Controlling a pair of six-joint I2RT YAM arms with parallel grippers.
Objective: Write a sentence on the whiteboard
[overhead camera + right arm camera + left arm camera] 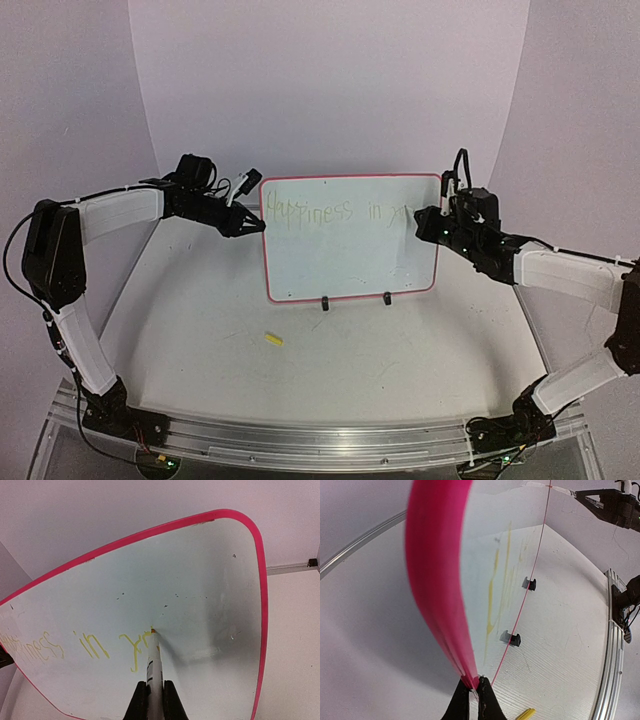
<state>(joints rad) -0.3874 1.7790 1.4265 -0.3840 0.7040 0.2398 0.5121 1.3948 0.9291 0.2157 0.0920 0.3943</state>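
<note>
Two pincers are clamped: the left pincer [474, 690] nips the left edge of the upright whiteboard [350, 250] on the desk [400, 350], while the right pincer [154, 686] grips a marker [153, 655], its tip touching the board. The yellow sentence [340, 212] runs left to right, so the bare space for more writing lies rightward of the tip, nearest the right arm.

The left arm [120, 212] and right arm [565, 272] stretch forward and inward, elbows out, both jaws clamped.
</note>
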